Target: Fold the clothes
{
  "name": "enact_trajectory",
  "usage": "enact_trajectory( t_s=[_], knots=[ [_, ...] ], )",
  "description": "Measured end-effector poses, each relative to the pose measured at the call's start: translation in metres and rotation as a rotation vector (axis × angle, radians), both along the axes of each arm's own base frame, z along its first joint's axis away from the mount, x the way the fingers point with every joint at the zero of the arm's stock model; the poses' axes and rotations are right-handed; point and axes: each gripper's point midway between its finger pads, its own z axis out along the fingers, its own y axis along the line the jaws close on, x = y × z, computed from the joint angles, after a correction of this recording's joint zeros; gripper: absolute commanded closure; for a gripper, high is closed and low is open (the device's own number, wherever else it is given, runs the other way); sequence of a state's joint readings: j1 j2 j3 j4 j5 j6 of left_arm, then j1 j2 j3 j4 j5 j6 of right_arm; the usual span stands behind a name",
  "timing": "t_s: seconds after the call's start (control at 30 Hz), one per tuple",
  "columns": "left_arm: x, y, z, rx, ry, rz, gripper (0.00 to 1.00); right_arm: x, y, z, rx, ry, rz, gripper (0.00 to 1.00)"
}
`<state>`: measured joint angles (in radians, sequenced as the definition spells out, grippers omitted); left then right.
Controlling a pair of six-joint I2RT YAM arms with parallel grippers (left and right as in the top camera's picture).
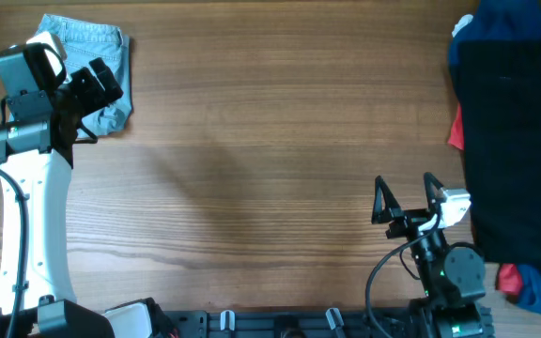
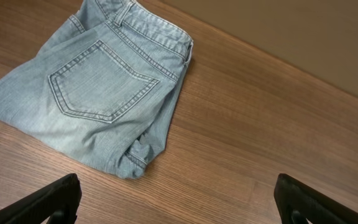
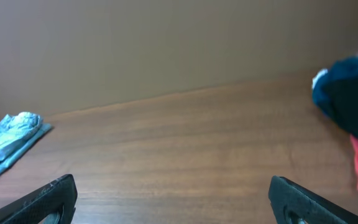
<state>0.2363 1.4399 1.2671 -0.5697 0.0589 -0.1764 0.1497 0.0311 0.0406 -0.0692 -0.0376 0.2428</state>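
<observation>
**Q:** Overhead view?
**A:** The denim shorts (image 1: 97, 52) lie bundled at the table's (image 1: 270, 141) far left corner. My left gripper (image 1: 101, 84) hangs over their near edge with its fingers apart, holding nothing. My right gripper (image 1: 407, 195) is by the near edge toward the right, also spread and empty. The dark pile (image 1: 515, 131) lies along the right edge.

**Q:** Left wrist?
**A:** The shorts are folded over with a back pocket (image 2: 98, 84) facing up. One cuff corner (image 2: 135, 163) pokes loose from the bundle. Both my fingertips are clear of the cloth.

**Q:** How do you handle it?
**A:** The fold looks nearly done. I'd pinch only that loose corner, tuck it flat, then lift straight up so no layer drags open.

**Q:** Right wrist?
**A:** The shorts are small here, off at the left and well apart from this hand. I'd keep it out of the way.
</observation>
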Motion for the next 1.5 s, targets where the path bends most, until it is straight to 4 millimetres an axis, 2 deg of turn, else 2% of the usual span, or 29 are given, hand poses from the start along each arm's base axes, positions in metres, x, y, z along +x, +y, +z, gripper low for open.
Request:
enact_trajectory(
  t_s=[0.77,0.9,0.97,1.07,1.17,1.23,1.33,1.4,1.43,1.5],
  knots=[
    [0.000,0.000,0.000,0.000,0.000,0.000,0.00,-0.001,0.001,0.003,-0.037,-0.019,0.009,0.00],
    [-0.005,-0.002,-0.004,-0.006,0.026,-0.001,0.00,-0.001,0.001,0.003,-0.037,-0.020,0.009,0.00],
    [-0.017,-0.005,-0.003,-0.012,0.052,-0.001,0.00,-0.001,0.001,0.003,-0.037,-0.019,0.009,0.00],
    [-0.038,-0.012,0.021,-0.002,0.012,-0.007,0.00,-0.001,0.001,0.003,-0.037,-0.020,0.009,0.00],
    [-0.069,-0.028,0.060,0.035,-0.181,-0.035,0.00,-0.001,0.001,0.003,-0.037,-0.020,0.009,0.00],
    [-0.090,-0.035,0.068,0.056,-0.298,-0.046,0.00,-0.001,0.001,0.003,-0.037,-0.022,0.010,0.00],
    [-0.130,-0.045,0.051,0.079,-0.412,-0.053,0.00,-0.001,0.001,0.003,-0.037,-0.023,0.010,0.00],
    [-0.149,-0.051,0.026,0.077,-0.429,-0.063,0.00,-0.001,0.001,0.003,-0.037,-0.023,0.009,0.01],
    [-0.160,-0.054,0.001,0.069,-0.422,-0.068,0.00,-0.001,0.001,0.003,-0.037,-0.023,0.010,0.01],
    [-0.170,-0.058,-0.031,0.042,-0.421,-0.062,0.00,-0.001,0.001,0.003,-0.040,-0.022,0.010,0.00]
  ],
)
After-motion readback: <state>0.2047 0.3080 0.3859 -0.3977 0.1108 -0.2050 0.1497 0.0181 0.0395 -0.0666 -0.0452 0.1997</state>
